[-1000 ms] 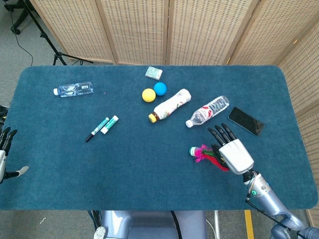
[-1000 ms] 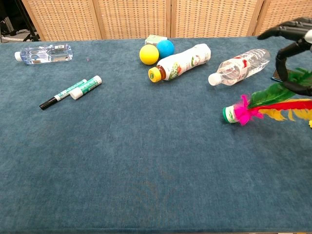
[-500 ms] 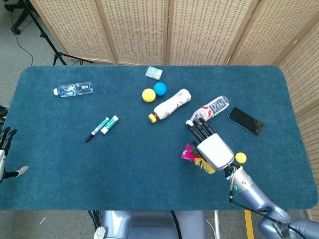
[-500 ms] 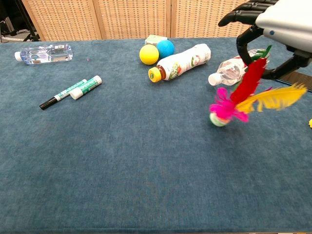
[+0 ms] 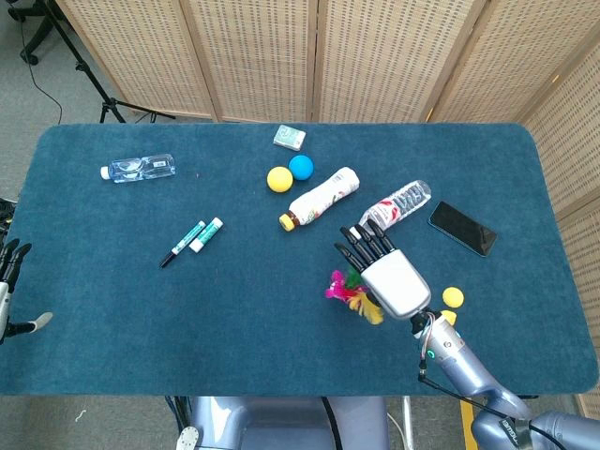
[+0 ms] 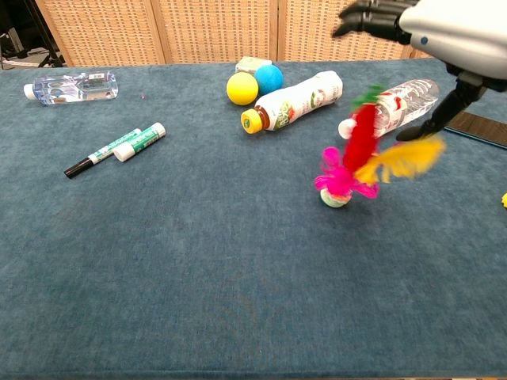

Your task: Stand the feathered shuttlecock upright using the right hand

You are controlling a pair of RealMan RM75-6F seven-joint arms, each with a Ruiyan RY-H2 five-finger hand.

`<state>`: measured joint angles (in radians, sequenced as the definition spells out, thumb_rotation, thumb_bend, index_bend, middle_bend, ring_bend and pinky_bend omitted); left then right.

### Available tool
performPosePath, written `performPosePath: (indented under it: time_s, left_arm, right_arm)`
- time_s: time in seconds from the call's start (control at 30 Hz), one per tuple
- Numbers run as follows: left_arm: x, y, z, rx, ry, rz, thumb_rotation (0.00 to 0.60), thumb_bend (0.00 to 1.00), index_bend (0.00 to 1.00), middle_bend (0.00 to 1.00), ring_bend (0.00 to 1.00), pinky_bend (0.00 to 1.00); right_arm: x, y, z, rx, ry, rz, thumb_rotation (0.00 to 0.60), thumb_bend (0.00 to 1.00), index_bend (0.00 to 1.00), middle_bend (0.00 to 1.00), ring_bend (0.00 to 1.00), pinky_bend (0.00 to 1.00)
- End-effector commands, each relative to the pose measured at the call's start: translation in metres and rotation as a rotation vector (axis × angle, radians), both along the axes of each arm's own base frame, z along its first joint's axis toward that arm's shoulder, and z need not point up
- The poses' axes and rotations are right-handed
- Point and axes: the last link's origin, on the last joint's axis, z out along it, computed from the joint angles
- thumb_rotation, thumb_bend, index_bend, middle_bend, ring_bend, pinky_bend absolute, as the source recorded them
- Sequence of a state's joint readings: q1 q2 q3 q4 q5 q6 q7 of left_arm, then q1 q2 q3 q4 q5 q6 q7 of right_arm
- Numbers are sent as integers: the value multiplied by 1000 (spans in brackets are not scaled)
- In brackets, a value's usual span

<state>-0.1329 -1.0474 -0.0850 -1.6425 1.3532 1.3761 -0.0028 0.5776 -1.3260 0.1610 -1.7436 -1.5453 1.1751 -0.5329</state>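
- The feathered shuttlecock [image 6: 348,166] stands on the blue table [image 5: 112,281] directly beneath the right hand [image 5: 387,274], base down on the cloth.
- Its long axis runs nearly upright, leaning slightly; the red feather points up toward the palm, while a yellow feather splays out sideways toward the hand's thumb side.
- The right hand hovers over the feathers with its fingers [image 6: 366,13] stretched forward and spread; in the chest view the thumb hangs down apart from the plumes, so it appears to hold nothing, though blur makes contact with the feather tips hard to rule out.
- Just beyond the fingertips lies a clear water bottle [image 5: 392,208], with a white bottle [image 5: 319,197] next to it, further from the hand.
- A black phone [image 5: 461,228] lies off to the hand's outer side, and a small yellow ball [image 5: 453,297] sits close beside the wrist.
- The left hand [image 5: 9,281] shows only at the table's left edge, fingers apart and empty.
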Motion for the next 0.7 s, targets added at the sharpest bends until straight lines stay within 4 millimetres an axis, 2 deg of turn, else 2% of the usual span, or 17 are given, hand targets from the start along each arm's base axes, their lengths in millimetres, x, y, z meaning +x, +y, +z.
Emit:
performPosePath:
  time_s: [0.03,0.13,0.23,0.27,0.4,0.5,0.53,0.63,0.67,0.7]
  left_arm:
    - [0,0,0,0,1,0,600,0,0,0,0,0]
    - [1,0,-1,-1,1,-1,600,0,0,0,0,0]
    - [1,0,-1,-1,2,0,600,0,0,0,0,0]
    - [0,0,-1,-3,3,-1,600,0,0,0,0,0]
    - [1,-1,-2,-6,4,-6,600,0,0,0,0,0]
    - [1,-3,-1,-1,-2,-10,600,0,0,0,0,0]
    - [1,-3,0,1,-3,-12,600,0,0,0,0,0]
    - [2,-5,1,4,-8,-15,600,0,0,0,0,0]
    - [1,-5,1,6,-11,-16,600,0,0,0,0,0]
    - [1,-6,1,6,-12,-16,600,0,0,0,0,0]
  right_arm:
    - [7,1,4,-3,-38,19,600,0,49,0,0,0]
    - [19,3,22,-26,-135,49,600,0,49,0,0,0]
    - [22,6,41,-46,-196,59,600,0,49,0,0,0]
    - [21,9,53,-64,-230,58,600,0,49,0,0,0]
    - [9,15,80,-95,-265,39,600,0,49,0,0,0]
    - [-25,22,100,-122,-312,-20,600,0,49,0,0,0]
    - [-47,25,103,-129,-321,-78,600,0,49,0,0,0]
    - [-82,31,107,-137,-335,-157,600,0,49,0,0,0]
    - [-105,36,109,-147,-332,-224,600,0,49,0,0,0]
    - [-117,40,109,-147,-338,-250,600,0,49,0,0,0]
